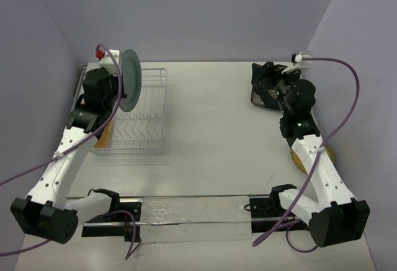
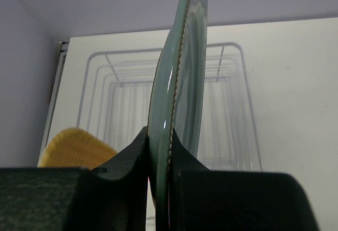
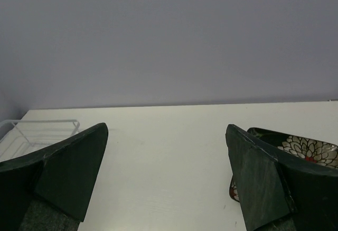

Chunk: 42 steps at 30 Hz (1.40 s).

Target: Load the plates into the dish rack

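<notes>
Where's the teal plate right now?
Upper left of the overhead view: the teal plate stands on edge, clamped in the left end effector, over the far-left corner of the dish rack.

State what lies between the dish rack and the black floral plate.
Only bare table separates the dish rack and the floral plate, shown in the top view.

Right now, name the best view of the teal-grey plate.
Top external: the teal-grey plate shows its face above the dish rack. Left wrist sees it edge-on in the left gripper; right wrist misses it.
</notes>
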### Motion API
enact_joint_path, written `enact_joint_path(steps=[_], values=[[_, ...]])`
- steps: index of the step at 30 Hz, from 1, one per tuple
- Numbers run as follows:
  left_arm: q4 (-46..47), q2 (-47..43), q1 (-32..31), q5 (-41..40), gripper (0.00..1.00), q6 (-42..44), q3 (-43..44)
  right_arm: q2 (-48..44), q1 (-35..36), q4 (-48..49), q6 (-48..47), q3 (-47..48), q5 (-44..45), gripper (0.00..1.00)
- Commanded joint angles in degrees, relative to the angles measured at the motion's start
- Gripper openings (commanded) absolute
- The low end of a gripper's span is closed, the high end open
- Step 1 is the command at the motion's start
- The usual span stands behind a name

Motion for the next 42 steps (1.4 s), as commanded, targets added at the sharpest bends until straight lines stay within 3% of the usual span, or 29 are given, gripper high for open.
enact_joint_path(steps=[1, 5, 8, 14, 19, 33, 42], values=[[5.07, -8.97, 0.79, 0.57, 0.00, 0.55, -0.98, 2.75, -3.81, 5.69, 4.03, -1.17, -6.55, 1.00], [0.42, -8.74, 2.87, -5.55, 0.00, 2.86, -2.60, 5.44, -7.74, 8.11, 8.07, -1.87, -13.00, 0.99], [-2.16, -9.31, 4.81, -5.28, 0.00, 3.34, -3.61, 7.57, -10.31, 9.28, 9.19, -1.75, -17.70, 0.98], [-1.34, -15.90, 6.96, -2.72, 0.00, 5.88, -6.71, 9.71, -11.36, 9.09, 8.97, -0.96, -18.39, 0.98], [-1.74, -17.04, 7.19, -6.39, 0.00, 8.84, -10.43, 11.03, -11.85, 9.90, 8.96, -1.98, -19.37, 0.98], [-0.71, -10.46, 13.52, -1.50, 0.00, 10.38, -11.79, 13.83, -14.93, 7.82, 9.47, -0.56, -22.74, 0.97], [-1.40, -4.34, 14.14, 2.93, 0.00, 9.79, -12.24, 14.46, -15.30, 7.80, 10.39, -0.37, -23.84, 0.97]])
